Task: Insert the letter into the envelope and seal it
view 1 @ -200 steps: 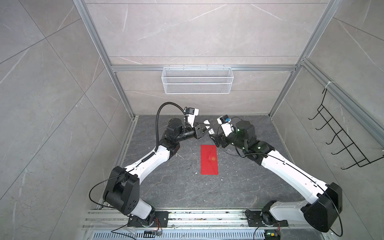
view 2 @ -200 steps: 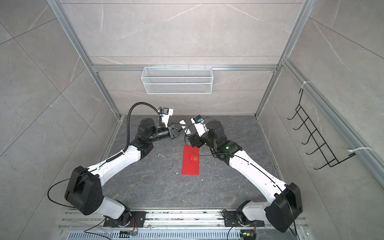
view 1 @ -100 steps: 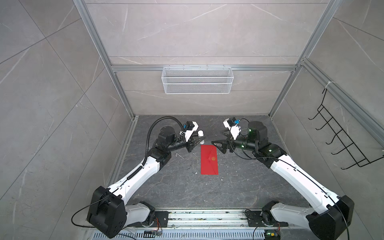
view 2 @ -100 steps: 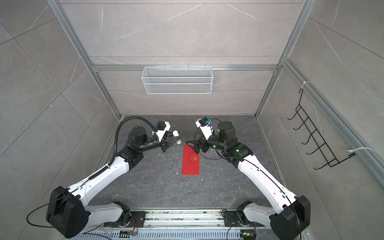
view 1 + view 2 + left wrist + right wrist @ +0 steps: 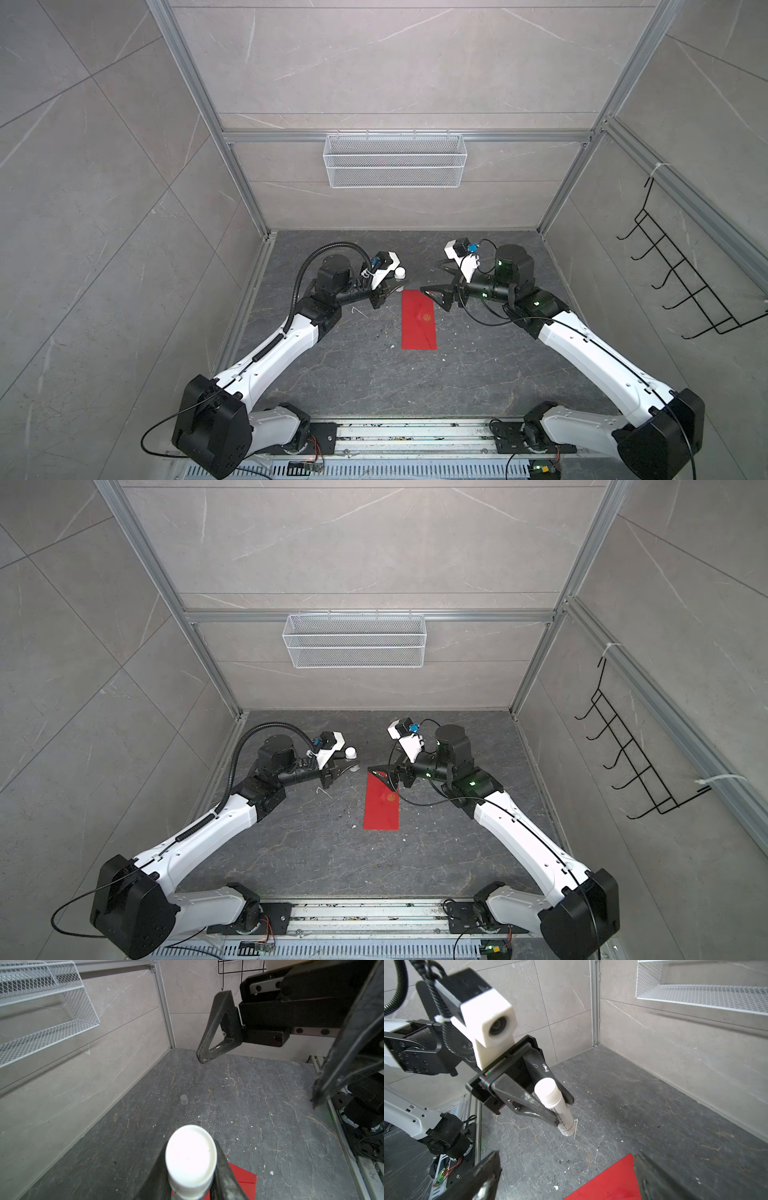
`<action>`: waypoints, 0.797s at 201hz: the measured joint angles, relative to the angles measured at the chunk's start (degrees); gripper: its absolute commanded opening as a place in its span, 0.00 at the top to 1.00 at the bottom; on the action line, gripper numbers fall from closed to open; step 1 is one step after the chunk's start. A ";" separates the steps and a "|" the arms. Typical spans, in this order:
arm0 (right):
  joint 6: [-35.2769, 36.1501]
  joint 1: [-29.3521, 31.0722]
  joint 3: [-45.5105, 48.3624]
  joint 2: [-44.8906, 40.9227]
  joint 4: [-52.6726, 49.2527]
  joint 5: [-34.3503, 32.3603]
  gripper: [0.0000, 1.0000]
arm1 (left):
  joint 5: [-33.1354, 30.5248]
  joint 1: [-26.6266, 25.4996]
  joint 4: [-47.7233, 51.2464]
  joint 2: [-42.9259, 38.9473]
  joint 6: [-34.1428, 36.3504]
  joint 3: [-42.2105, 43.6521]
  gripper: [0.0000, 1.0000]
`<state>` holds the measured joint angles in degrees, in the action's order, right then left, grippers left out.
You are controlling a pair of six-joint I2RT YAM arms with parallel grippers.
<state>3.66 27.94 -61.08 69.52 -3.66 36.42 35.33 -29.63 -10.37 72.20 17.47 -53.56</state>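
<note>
The red envelope (image 5: 419, 322) (image 5: 381, 804) lies flat mid-floor with its gold emblem facing up; a corner of it shows in the wrist views (image 5: 241, 1178) (image 5: 608, 1182). The letter is out of view. My left gripper (image 5: 394, 286) (image 5: 564, 1112) is shut on a white glue stick (image 5: 400, 273) (image 5: 191, 1153) (image 5: 556, 1103), just left of the envelope's far end. The stick is held nearly upright, its lower end well above the floor. My right gripper (image 5: 429, 275) (image 5: 566, 1165) hangs open and empty over the envelope's far right corner, facing the left one.
A small clear cap (image 5: 184, 1099) stands on the floor behind the grippers. A white wire basket (image 5: 395, 166) hangs on the back wall and a black hook rack (image 5: 685, 291) on the right wall. White crumbs dot the dark floor. The arms' base rail (image 5: 415, 432) runs along the front.
The two grippers, close together at the back a second ago, have drawn apart to either side of the envelope's far end. The right jaws opened wider; the left kept the glue stick.
</note>
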 measured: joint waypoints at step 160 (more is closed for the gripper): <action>-1.33 -0.55 -0.61 1.46 -7.37 -7.02 0.16 | -6.29 -7.15 -14.12 10.43 -1.90 8.72 1.00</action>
<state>2.33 27.40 -61.69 70.98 -11.03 29.41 29.04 -36.77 -24.49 82.63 15.57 -44.84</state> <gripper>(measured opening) 0.841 0.255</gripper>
